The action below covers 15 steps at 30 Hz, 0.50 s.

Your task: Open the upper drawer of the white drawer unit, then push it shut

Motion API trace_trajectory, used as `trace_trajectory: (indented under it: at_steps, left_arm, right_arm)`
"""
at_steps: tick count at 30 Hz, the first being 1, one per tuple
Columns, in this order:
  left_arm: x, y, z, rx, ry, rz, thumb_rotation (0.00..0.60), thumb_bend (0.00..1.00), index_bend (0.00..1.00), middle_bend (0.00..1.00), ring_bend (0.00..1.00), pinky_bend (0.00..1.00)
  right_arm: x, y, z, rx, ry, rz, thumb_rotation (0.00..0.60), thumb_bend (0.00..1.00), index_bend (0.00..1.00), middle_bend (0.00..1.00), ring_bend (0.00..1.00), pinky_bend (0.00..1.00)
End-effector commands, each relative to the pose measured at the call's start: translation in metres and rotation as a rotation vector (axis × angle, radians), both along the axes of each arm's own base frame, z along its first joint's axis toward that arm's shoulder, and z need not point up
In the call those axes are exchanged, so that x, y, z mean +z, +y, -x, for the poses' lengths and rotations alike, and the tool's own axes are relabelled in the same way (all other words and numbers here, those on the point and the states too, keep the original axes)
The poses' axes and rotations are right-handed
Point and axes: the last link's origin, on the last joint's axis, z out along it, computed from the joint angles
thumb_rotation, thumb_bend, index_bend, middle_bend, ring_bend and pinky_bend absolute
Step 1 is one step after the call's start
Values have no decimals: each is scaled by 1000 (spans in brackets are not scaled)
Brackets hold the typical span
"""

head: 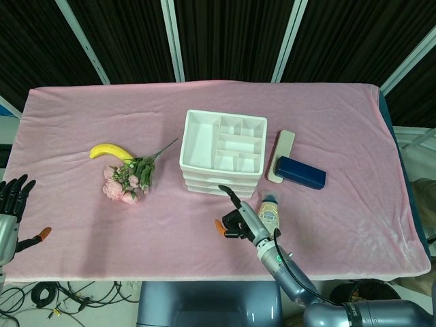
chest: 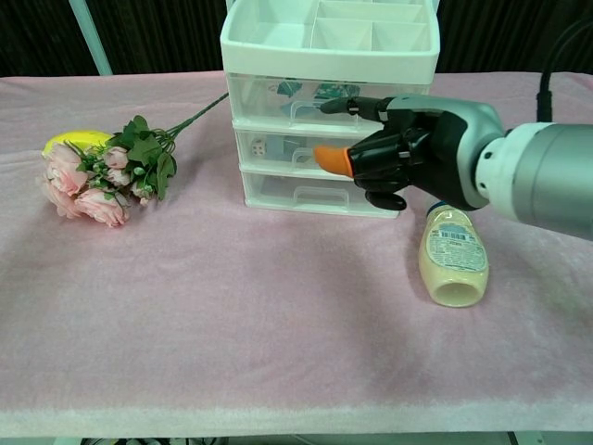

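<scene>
While sitting pretty much dead centre on the pink cloth (head: pixel 204 225), white drawer unit (head: pixel 222 153) shows three clear-fronted drawers stacked under an open divided tray on top. Upper drawer (chest: pixel 320 100) looks flush with the frame, handle facing the chest camera, bits of green stuff visible through the front. Can't make out what those are.

Right in front of that, right hand (chest: pixel 408 153) hovering at drawer height, one finger stretched toward the upper drawer's handle (chest: pixel 324 111), orange-tipped thumb sticking out to the side, rest curled in. Holding nothing. Whether the fingertip actually touches the handle, can't tell from either view.

Just beside the unit's front right corner, lying on its side: a cream squeeze bottle (chest: pixel 452 261), flat base toward the chest camera. Further right in the head view, a flat beige case (head: pixel 281 156) with a dark blue box (head: pixel 300 172) lying against it.

Over on the other side: bunch of pink fake roses (chest: pixel 85 181) with green leaves, stem pointing at the unit, and a yellow banana (head: pixel 110 150) just behind the flowers, touching or close to it.

Way off at the near left table edge, left hand (head: pixel 12 211), fingers spread and pointing level toward the back of the table, nothing in it, well apart from everything.

Cloth a bit wrinkled, draped over the whole tabletop. Behind the table, dark ribbed panels split by pale slanted bars. Below the front edge, a tangle of black cables (head: pixel 48 296) on the floor.
</scene>
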Motion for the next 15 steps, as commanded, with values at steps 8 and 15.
trace_trajectory:
  at_steps: [8,15]
  left_arm:
    - [1,1,0,-8,8,-9,600,0,0,0,0,0]
    - [2,1,1,-5,2,-9,600,0,0,0,0,0]
  right_arm:
    - [-21,-17,-14,-102,-55,9,600,430,107,933,927,884]
    - [-28,-21,-15,-152,-81,10,600,435,114,934,927,884]
